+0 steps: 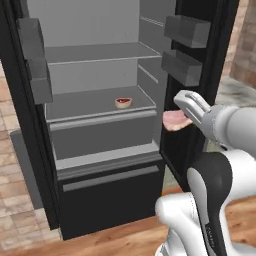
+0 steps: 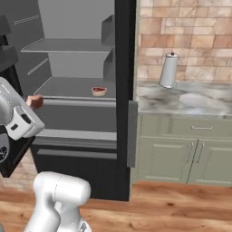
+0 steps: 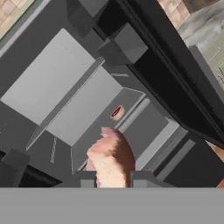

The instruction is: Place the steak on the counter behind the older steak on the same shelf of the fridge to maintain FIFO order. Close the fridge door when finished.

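My gripper [image 3: 113,180] is shut on the steak [image 3: 111,155], a pale pink slab sticking out between the fingertips. It hangs in the air in front of the open fridge [image 1: 95,75], by its right edge, at the height of the middle shelf [image 1: 80,104]. The same steak [image 1: 174,120] shows under the white hand [image 1: 190,106], and again as the steak [image 2: 35,101] in the right base view. The older steak [image 1: 123,102], small and dark red with a whitish rim, lies near the front right of that shelf; it shows as older steak [image 2: 99,91] and older steak [image 3: 117,113].
Both fridge doors stand open, each with grey bins [image 1: 186,30] on its inner face; the right door [image 2: 124,90] stands between the fridge and the counter [image 2: 181,103]. A silver jug [image 2: 169,70] and a pale plate [image 2: 192,99] stand on the counter. A higher shelf [image 1: 95,52] sits above.
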